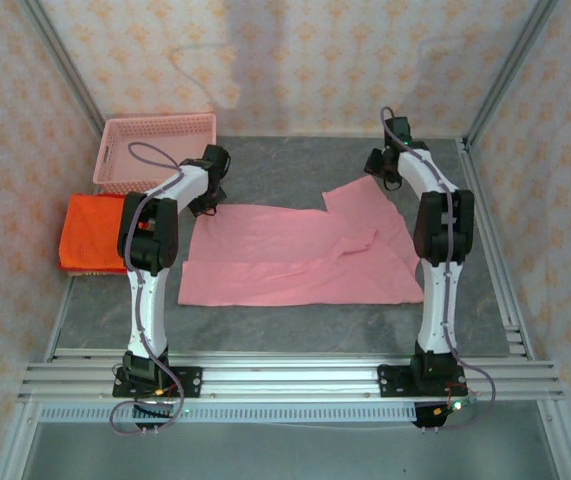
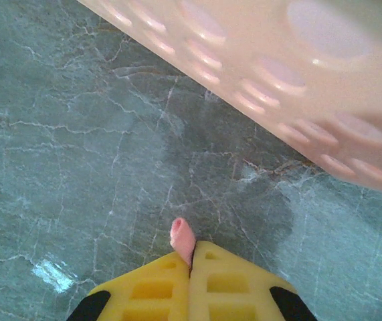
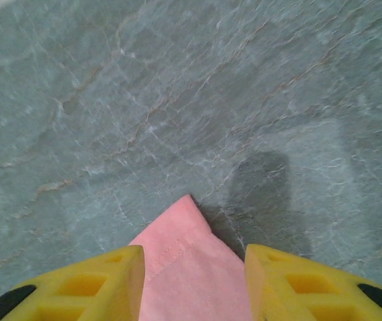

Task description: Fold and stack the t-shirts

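Observation:
A light pink t-shirt [image 1: 300, 255] lies spread flat in the middle of the grey table. My left gripper [image 1: 205, 203] is at its far left corner, shut on a small tuft of the pink cloth [image 2: 181, 237] that sticks out between the yellow fingers [image 2: 144, 291]. My right gripper [image 1: 385, 180] is at the far right corner, over a sleeve. Its jaws stand apart, and the pointed pink corner [image 3: 185, 251] lies on the table between the two fingers [image 3: 104, 277]. A folded orange-red t-shirt stack [image 1: 93, 232] rests at the left edge.
A rigid pink mesh basket [image 1: 155, 150] stands at the back left, just behind the left gripper, and its wall [image 2: 298, 73] looms close in the left wrist view. Metal frame posts and papered walls enclose the table.

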You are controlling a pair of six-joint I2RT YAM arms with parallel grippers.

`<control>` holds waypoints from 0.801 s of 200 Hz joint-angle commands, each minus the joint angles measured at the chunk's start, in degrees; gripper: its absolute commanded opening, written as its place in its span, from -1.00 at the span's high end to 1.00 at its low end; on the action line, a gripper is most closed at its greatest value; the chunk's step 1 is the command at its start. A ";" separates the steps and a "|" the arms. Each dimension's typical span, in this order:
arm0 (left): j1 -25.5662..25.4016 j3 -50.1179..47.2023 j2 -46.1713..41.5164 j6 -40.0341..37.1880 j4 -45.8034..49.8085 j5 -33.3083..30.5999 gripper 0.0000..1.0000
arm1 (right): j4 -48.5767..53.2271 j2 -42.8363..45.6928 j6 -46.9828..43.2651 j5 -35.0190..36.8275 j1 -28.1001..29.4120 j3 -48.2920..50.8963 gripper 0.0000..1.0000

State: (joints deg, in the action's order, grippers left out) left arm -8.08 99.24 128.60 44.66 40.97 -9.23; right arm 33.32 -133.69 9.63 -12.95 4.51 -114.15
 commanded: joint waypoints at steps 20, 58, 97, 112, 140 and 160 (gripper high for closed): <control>0.64 -1.16 -0.27 -0.62 2.19 2.16 1.00 | 8.40 -6.41 -3.76 5.28 2.17 -8.35 0.13; 0.61 -1.16 -0.28 -0.81 2.28 2.04 1.00 | 12.83 -11.17 -4.19 6.33 2.08 -15.84 0.16; 0.64 -1.16 -0.45 -0.67 2.10 2.60 1.00 | 16.74 -14.41 -4.09 6.45 2.12 -21.25 0.16; 0.62 -0.99 -0.45 -0.72 2.09 2.64 1.00 | 18.79 -15.97 -4.16 6.15 2.08 -23.75 0.16; 0.68 -0.89 -0.45 -0.89 2.18 2.66 1.00 | 22.22 -18.09 -4.34 4.77 2.08 -26.83 0.23; 0.72 -0.80 -0.45 -0.90 2.19 2.81 1.00 | 22.73 -18.04 -4.29 4.57 2.14 -26.43 0.46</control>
State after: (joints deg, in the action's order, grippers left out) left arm -7.75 99.26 128.49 44.47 40.97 -8.14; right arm 51.22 -150.36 5.69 -8.29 6.70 -139.55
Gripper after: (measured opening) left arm 0.046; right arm 0.331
